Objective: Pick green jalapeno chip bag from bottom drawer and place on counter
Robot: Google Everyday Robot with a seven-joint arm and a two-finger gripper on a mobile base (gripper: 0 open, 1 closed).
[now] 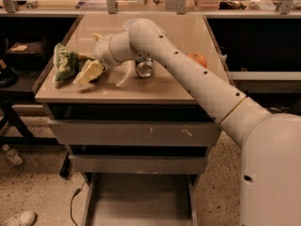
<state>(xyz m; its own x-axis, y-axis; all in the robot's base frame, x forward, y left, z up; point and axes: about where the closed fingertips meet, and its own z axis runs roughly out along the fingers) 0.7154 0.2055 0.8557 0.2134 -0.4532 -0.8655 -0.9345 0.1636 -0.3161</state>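
The bottom drawer [141, 199] stands pulled out just above the floor, under two shut drawers [136, 133]. Above them, on the left front part of the counter [178, 86], lies the green chip bag [65, 64]. The gripper [84, 70] is at the bag's right side. Whether it pinches the bag or only touches it cannot be told. Right of the gripper, a can [145, 68] lies on its side, with an orange fruit [198, 59] farther right.

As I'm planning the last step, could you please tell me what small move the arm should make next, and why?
Probably draw the pincer back and up, away from the bag. The bag already lies on the counter, near its left edge, with the pincer right beside it, and the drawer below stands open without it.
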